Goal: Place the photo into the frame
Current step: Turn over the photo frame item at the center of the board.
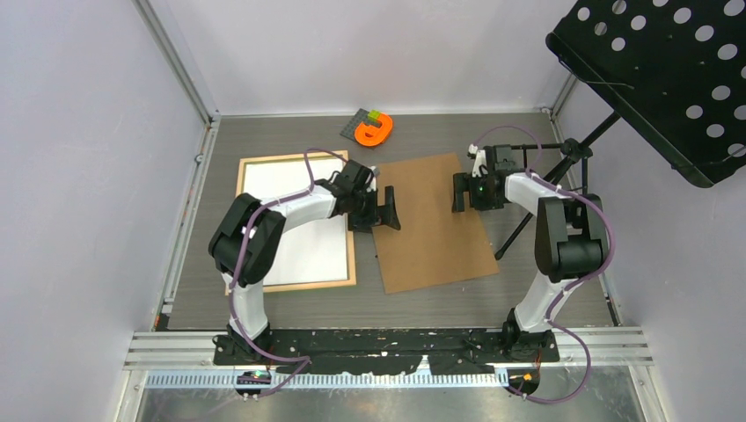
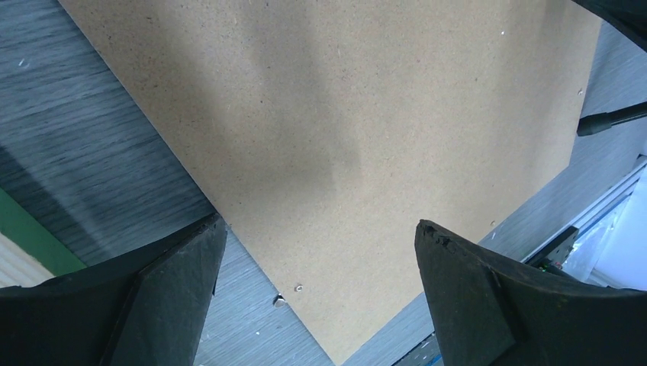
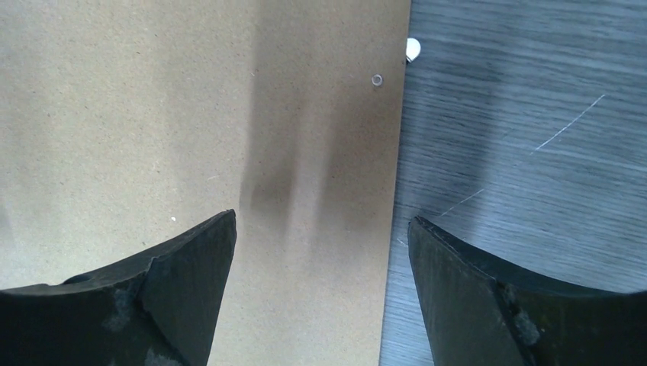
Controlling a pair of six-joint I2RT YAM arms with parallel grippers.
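Closest to the arm bases, on the dark table (image 1: 422,308), I have both arms reaching forward over the brown backing board (image 1: 431,237). On my left, the left gripper (image 1: 387,216) hangs over the board's left edge with its fingers spread wide and nothing between them. Its wrist camera looks down on a corner of the board and a strip of bare table. On my right, the right gripper (image 1: 459,192) hovers at the board's right edge, jaws also wide apart and empty, one finger above the board and the other above the table.

Just left of the board the frame (image 1: 312,286) lies flat, pale wood face up; the left wrist view catches a sliver of green along its side. Inside its rails sits a white sheet that I take to be the photo (image 1: 303,251), plain back up. It looks already seated, though my left arm hides part of it and I can't check every corner.

I'd judge the print light, thin and floppy, easy to crease or slide. If it needs nudging, I'd press gently near an edge rather than pinch. The board looks stiff and light, and lying flush it offers only its edges to grab.

Far back, an orange object (image 1: 374,132) rests near the wall, and a black perforated stand (image 1: 660,61) leans in from the right.
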